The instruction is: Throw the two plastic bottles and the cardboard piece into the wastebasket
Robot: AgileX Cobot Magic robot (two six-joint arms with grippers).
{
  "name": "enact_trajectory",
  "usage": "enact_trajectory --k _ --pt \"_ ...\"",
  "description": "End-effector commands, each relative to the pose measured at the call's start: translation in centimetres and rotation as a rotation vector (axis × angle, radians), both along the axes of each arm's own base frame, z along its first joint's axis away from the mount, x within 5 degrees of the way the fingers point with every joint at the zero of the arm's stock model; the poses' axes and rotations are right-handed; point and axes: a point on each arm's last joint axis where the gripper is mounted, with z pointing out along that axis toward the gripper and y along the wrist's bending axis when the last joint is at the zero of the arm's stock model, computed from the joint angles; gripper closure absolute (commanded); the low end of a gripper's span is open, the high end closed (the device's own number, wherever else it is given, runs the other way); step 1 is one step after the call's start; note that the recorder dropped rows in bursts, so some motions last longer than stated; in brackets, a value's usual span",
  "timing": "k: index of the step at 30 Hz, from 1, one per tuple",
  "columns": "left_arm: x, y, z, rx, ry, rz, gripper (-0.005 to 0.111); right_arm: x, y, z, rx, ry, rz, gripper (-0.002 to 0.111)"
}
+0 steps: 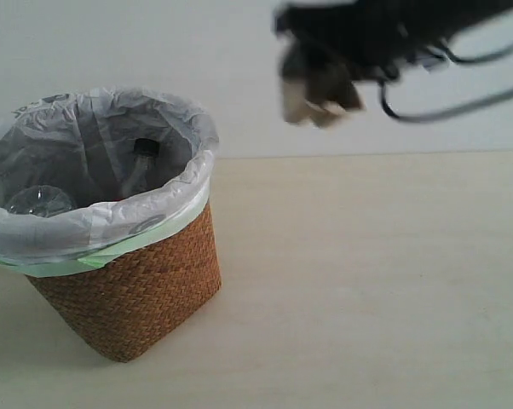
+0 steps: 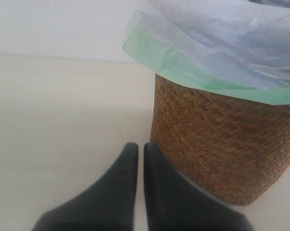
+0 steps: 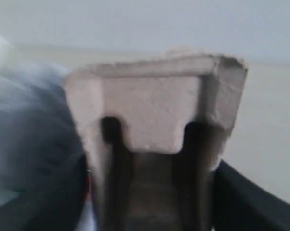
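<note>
The brown wicker wastebasket (image 1: 146, 290) with its white bag stands at the left. Inside it a bottle with a black cap (image 1: 143, 162) stands upright, and the clear rounded end of a second bottle (image 1: 40, 201) shows beside it. My right gripper (image 1: 320, 106) hangs blurred in the air, up and to the right of the basket, opening around the beige cardboard piece (image 3: 154, 115), whose raised block faces the wrist camera. My left gripper (image 2: 137, 149) is shut and empty, well above the table, its tips right beside the wastebasket's woven wall (image 2: 217, 139).
The pale table (image 1: 367, 281) stretches to the right of the basket, with a plain light wall behind. Black cables (image 1: 461, 85) loop from the right arm.
</note>
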Motion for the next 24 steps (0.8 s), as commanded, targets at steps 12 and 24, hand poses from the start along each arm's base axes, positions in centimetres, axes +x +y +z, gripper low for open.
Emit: enact_trajectory --k 12,24 --pt "0.0 0.0 -0.1 -0.004 0.0 0.003 0.103 -0.2 5.5 7.9 0.024 -0.077 0.122 0.043" --pt "0.0 0.0 -0.1 -0.004 0.0 0.003 0.103 -0.9 2.8 6.3 -0.324 0.025 0.061 0.105"
